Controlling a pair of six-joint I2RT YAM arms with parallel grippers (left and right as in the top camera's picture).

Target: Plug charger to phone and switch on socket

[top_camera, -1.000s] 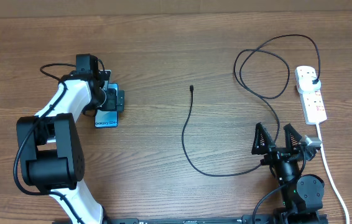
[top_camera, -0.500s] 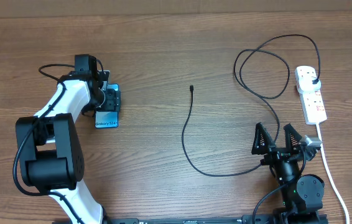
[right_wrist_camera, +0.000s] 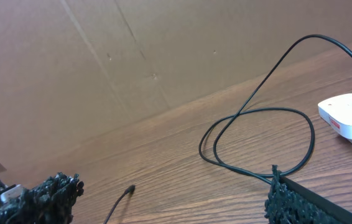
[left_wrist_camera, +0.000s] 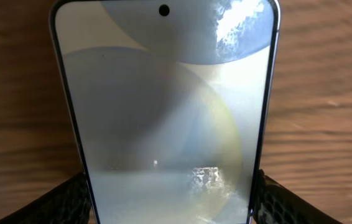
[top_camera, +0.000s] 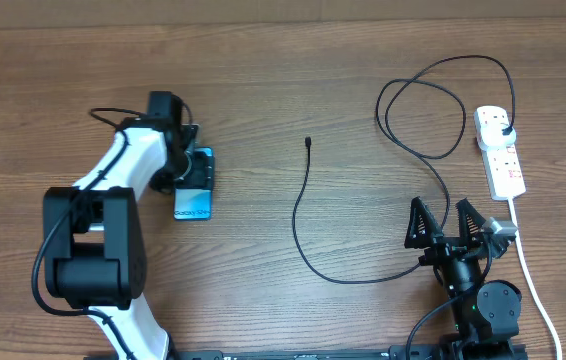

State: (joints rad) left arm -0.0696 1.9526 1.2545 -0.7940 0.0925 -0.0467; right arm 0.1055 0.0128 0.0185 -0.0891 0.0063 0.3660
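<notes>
L pincer [top_camera: 196, 169] clamps the phone [top_camera: 191, 204] by its sides at worktop [top_camera: 263, 80] left, R pincer [top_camera: 448, 222] gapes empty, while the charger [top_camera: 297, 212] tip [top_camera: 308, 142] lies loose mid-worktop, well apart from phone, adapter [top_camera: 504, 128] in socket [top_camera: 501, 155]: plug-in & prob. switch-on not yet done.

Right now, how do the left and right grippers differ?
Left gripper is shut on the phone; right gripper is open and empty. Left is reached out over the table; right sits back by the near edge, near the charger. Both are black two-finger grippers.
</notes>
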